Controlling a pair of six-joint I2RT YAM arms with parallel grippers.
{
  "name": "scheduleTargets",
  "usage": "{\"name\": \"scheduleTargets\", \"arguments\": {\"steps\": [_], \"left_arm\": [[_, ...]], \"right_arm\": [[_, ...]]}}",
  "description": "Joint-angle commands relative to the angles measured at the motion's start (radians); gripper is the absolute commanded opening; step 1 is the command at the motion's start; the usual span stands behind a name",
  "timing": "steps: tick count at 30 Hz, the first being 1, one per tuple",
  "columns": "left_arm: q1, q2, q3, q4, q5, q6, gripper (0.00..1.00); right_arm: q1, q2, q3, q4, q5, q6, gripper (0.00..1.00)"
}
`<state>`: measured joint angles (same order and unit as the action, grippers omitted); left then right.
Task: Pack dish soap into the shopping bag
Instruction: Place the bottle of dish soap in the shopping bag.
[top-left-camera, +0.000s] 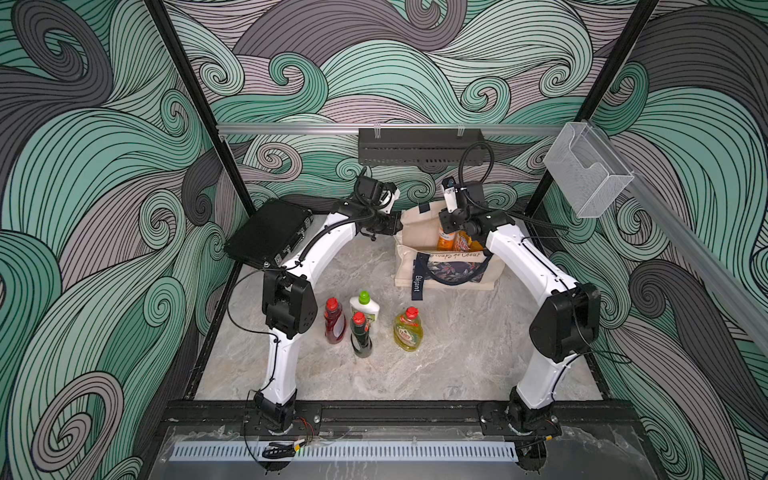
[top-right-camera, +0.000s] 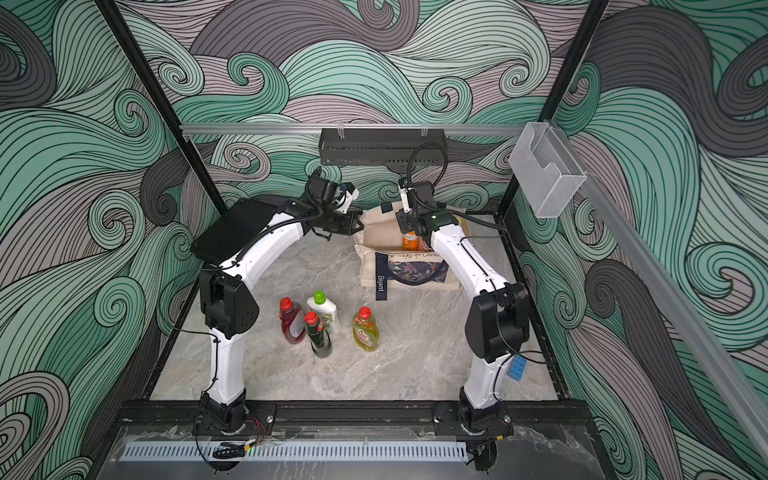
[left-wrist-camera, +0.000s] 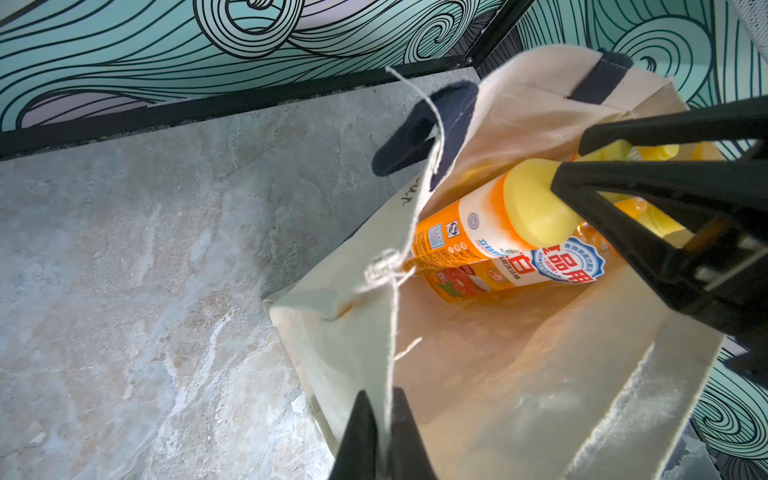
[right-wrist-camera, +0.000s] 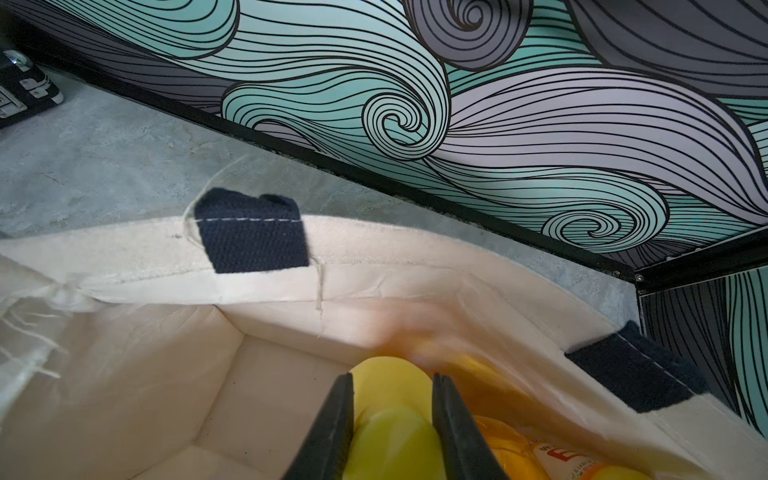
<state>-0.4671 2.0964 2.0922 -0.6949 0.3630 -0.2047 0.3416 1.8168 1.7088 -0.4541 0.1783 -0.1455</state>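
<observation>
A: Where do we have the orange yellow-capped bottle (left-wrist-camera: 461, 230)?
B: Between the jaws of our right gripper (right-wrist-camera: 392, 378), which are clamped on its yellow cap. Its long axis runs from those jaws down into the shopping bag (left-wrist-camera: 519, 395), base pointing away, with a second orange bottle (left-wrist-camera: 490, 280) just beneath it.
A: And our left gripper (left-wrist-camera: 382, 392)?
B: Clenched on the bag's canvas rim, which passes between its jaws.
A: What do only the top views give us?
B: The red bottle (top-left-camera: 335, 322), white green-capped bottle (top-left-camera: 365, 309), dark-green bottle (top-left-camera: 360, 336) and yellow Fairy bottle (top-left-camera: 408, 330). They stand caps up on the marble tabletop (top-left-camera: 457, 365), well apart from both jaws; there both grips are hidden
</observation>
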Motion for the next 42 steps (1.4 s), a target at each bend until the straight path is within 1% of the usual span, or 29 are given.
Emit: {"name": "scheduleTargets", "arguments": {"steps": [1,4,9,24,29,32,34,35,36,38,40,42], "left_arm": [[0.001,-0.043,0.011,0.011,0.021,-0.008,0.09],[0.0,-0.042,0.012,0.009,0.021,-0.007,0.1],[0.001,-0.046,0.013,0.008,0.019,-0.007,0.13],[0.001,-0.042,0.012,0.002,0.024,-0.008,0.13],[-0.001,-0.039,0.008,0.006,0.03,-0.011,0.14],[0.0,-0.038,0.005,0.008,0.034,-0.014,0.15],[0.0,-0.035,0.006,0.008,0.036,-0.016,0.17],[-0.001,-0.035,0.006,0.009,0.037,-0.018,0.19],[0.0,-0.036,0.007,0.009,0.038,-0.018,0.2],[0.0,-0.039,0.008,0.011,0.037,-0.02,0.21],[0.001,-0.046,0.007,0.013,0.036,-0.02,0.24],[0.001,-0.052,0.008,0.018,0.036,-0.021,0.25]], "right_arm": [[-0.03,-0.026,0.042,0.121,0.097,-0.039,0.0],[-0.035,-0.034,0.02,0.14,0.094,-0.034,0.0],[-0.041,-0.035,-0.01,0.163,0.079,-0.014,0.0],[-0.046,-0.055,-0.101,0.216,0.086,0.027,0.0],[-0.047,-0.066,-0.132,0.225,0.09,0.036,0.12],[-0.046,-0.067,-0.144,0.224,0.09,0.039,0.16],[-0.047,-0.066,-0.145,0.222,0.091,0.04,0.26],[-0.047,-0.066,-0.145,0.221,0.089,0.041,0.33],[-0.047,-0.067,-0.146,0.22,0.09,0.042,0.38],[-0.047,-0.069,-0.14,0.22,0.089,0.041,0.43],[-0.047,-0.071,-0.131,0.218,0.085,0.04,0.51],[-0.047,-0.071,-0.119,0.211,0.077,0.041,0.56]]}}
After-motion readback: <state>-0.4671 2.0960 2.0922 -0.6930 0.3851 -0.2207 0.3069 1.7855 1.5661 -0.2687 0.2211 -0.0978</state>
